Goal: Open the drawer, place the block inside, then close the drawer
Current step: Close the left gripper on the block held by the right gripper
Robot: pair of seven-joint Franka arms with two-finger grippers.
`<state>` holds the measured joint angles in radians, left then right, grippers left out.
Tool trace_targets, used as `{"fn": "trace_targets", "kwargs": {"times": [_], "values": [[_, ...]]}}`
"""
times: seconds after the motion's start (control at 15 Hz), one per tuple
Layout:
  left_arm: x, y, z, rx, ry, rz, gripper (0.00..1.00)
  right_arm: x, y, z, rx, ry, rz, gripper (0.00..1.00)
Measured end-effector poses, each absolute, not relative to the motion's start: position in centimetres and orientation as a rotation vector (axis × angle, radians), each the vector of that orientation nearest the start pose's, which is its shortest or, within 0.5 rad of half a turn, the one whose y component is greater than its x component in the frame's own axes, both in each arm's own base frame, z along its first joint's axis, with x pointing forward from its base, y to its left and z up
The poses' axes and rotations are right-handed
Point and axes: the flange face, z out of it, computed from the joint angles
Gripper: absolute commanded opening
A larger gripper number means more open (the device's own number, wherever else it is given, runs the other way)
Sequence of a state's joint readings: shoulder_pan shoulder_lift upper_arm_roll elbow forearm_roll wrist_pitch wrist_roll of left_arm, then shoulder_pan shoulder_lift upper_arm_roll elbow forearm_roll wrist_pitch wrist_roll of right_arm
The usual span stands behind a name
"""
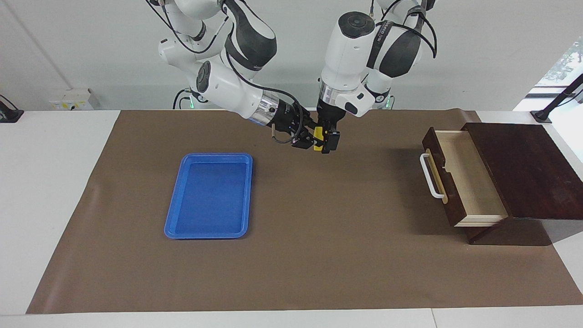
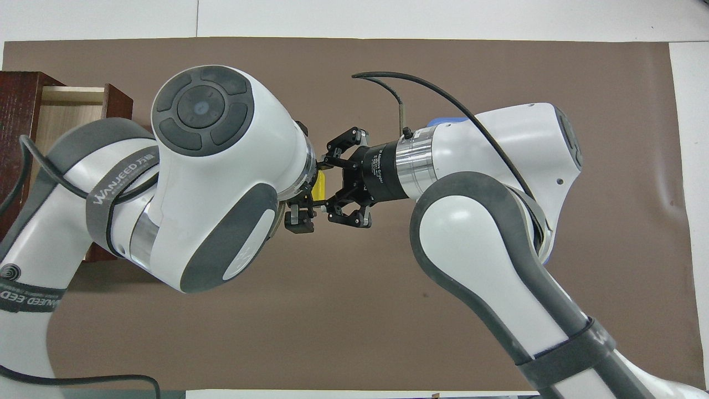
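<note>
The yellow block (image 1: 318,133) is up in the air over the brown mat, between the two grippers; it also shows in the overhead view (image 2: 319,185). My right gripper (image 1: 312,139) reaches in sideways and is shut on the block (image 2: 324,184). My left gripper (image 1: 326,142) points straight down at the same spot, its fingers (image 2: 299,219) apart on either side of the block. The dark wooden drawer (image 1: 473,177) stands pulled open at the left arm's end of the table, its pale interior empty and its white handle (image 1: 430,175) facing the middle. The left arm partly covers the drawer in the overhead view (image 2: 66,113).
A blue plastic tray (image 1: 212,196) lies empty on the brown mat (image 1: 319,255) toward the right arm's end. In the overhead view only a sliver of the tray (image 2: 450,119) shows past the right arm. The dark wood box (image 1: 524,168) holds the drawer.
</note>
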<state>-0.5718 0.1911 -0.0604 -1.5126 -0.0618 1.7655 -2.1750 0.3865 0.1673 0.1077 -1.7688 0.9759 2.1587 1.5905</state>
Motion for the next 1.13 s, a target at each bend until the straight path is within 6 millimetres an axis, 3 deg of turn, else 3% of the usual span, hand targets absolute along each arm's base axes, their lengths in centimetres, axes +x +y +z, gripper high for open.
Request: {"fn": "trace_targets", "kwargs": {"times": [0.53,0.86,0.93,1.06,1.13], "values": [[50.08,-36.7,55.22,-2.253,-2.205,0.073,1.0,54.76,32.83,50.35,-1.682,1.701,0.844,0.0],[50.02,-36.64,55.15,-2.248,-2.199,0.073,0.83,54.76,32.83,50.35,-1.682,1.701,0.844,0.0],[50.02,-36.64,55.15,-2.248,-2.199,0.073,0.7,54.76,32.83,50.35,-1.682,1.701,0.844,0.0],[50.02,-36.64,55.14,-2.248,-2.199,0.073,0.04,54.76,32.83,50.35,-1.682,1.701,0.844,0.0],[50.04,-36.63,55.16,-2.248,-2.199,0.072,0.0,54.74,32.84,50.34,-1.683,1.701,0.845,0.0]]}}
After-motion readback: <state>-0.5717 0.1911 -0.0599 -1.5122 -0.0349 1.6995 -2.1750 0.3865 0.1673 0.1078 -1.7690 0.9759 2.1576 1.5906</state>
